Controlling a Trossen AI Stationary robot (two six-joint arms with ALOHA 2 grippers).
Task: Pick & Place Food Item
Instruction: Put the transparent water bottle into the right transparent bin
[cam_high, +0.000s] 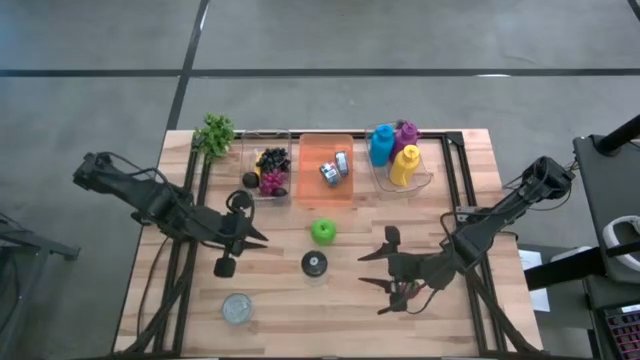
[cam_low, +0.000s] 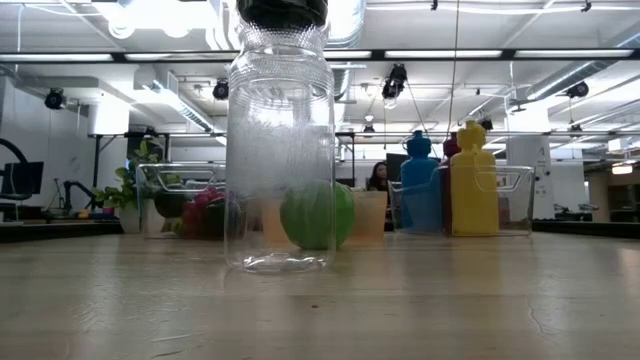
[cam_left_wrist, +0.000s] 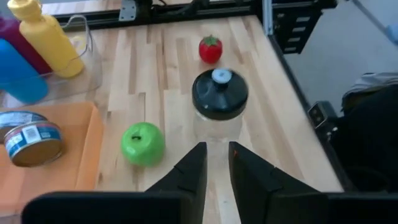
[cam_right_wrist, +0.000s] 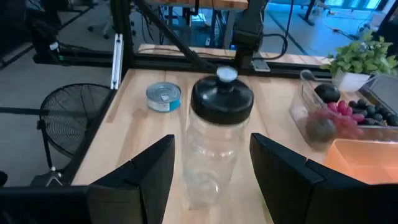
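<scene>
clearly, the green apple (cam_high: 323, 231) sits unheld mid-table beside the jar (cam_high: 314, 263). the left gripper (cam_left_wrist: 216, 163) is seen empty, fingers nearly together; the right gripper (cam_right_wrist: 211, 163), spread around nothing, could topple that jar if advanced.
</scene>
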